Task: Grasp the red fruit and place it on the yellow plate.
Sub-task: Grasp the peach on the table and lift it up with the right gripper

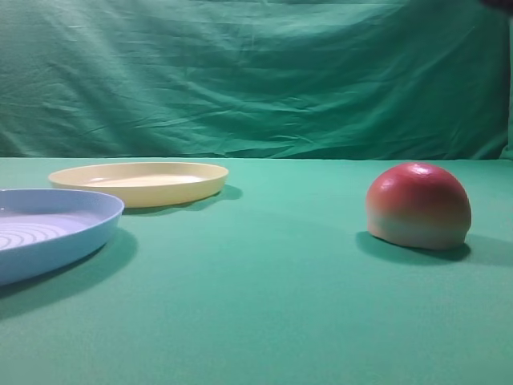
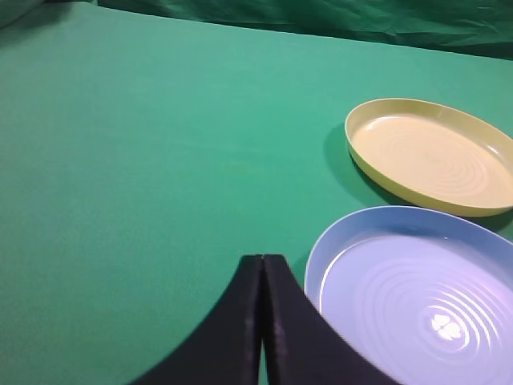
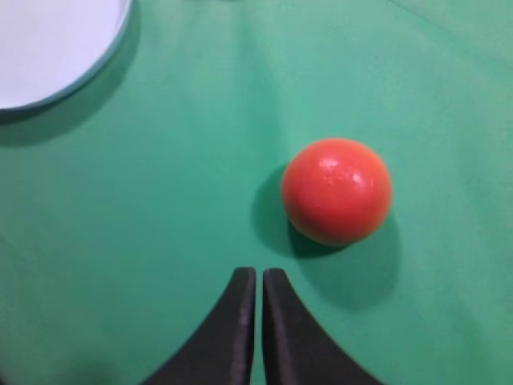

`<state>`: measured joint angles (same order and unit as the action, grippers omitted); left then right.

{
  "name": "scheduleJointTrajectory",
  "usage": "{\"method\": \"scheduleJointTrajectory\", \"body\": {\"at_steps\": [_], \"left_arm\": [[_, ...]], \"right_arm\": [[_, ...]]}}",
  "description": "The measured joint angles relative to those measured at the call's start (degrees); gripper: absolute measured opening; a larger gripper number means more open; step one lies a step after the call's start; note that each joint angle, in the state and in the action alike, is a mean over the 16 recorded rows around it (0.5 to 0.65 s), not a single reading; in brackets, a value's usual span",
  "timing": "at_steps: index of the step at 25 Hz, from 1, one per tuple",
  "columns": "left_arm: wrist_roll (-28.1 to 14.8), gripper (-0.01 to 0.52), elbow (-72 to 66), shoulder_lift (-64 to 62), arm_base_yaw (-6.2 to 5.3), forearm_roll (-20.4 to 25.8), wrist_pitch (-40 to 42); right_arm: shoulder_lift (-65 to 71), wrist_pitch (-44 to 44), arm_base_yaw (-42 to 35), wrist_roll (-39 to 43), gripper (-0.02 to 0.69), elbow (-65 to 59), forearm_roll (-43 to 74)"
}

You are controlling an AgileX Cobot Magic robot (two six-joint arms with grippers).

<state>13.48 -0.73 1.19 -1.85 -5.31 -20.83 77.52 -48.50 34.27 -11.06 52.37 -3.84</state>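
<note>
Red-topped, smooth, dome-shaped toy half fruit point(image 1: 418, 206), fading to pale yellow-green at its flat base, sits flat side down on the green cloth-covered bench point(image 1: 264, 305), on the right of the exterior view and well apart from both plates. Seen from the right wrist, it lies ahead and a little to the right of the right pincer point(image 3: 259, 321), whose two black curved fingers are pressed together with nothing between them and not touching the fruit. The shallow round pale-yellow plastic plate point(image 1: 140, 181), with its low flared rim, lies far over on the left and is bare. Just beside it, nearer the camera, is a light-blue plastic plate with ridged rings point(image 1: 48, 228). The left pincer point(image 2: 262, 321) is likewise closed on nothing, hovering near the blue plate's edge. The task appears to be at its start, the reach not yet made. The right pincer would likely need to spread its fingers, shift rightward over the dome and descend. The glossy, rounded skin could slip, so a low grip across the widest part seems wise.
</note>
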Motion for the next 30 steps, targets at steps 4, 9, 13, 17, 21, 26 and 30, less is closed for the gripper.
{"method": "scheduleJointTrajectory", "body": {"at_steps": [4,9,13,17,21,26,30], "left_arm": [[0.0,0.0,0.0,0.0,0.0,0.0,0.0],[0.0,0.0,0.0,0.0,0.0,0.0,0.0],[0.0,0.0,0.0,0.0,0.0,0.0,0.0],[0.0,0.0,0.0,0.0,0.0,0.0,0.0],[0.0,0.0,0.0,0.0,0.0,0.0,0.0],[0.0,0.0,0.0,0.0,0.0,0.0,0.0],[0.0,0.0,0.0,0.0,0.0,0.0,0.0]], "right_arm": [[3.0,0.9,1.7,3.0,0.1,1.2,4.0],[5.4,2.5,2.0,7.2,0.283,1.4,7.2],[7.4,3.3,2.0,10.8,0.441,1.5,9.2],[10.0,4.0,2.0,14.1,0.557,1.5,11.0],[12.9,5.1,2.0,17.2,0.609,1.5,12.7],[17.1,7.1,2.0,19.5,0.597,1.5,14.8],[19.7,9.2,2.0,20.7,0.582,1.5,15.7]]}}
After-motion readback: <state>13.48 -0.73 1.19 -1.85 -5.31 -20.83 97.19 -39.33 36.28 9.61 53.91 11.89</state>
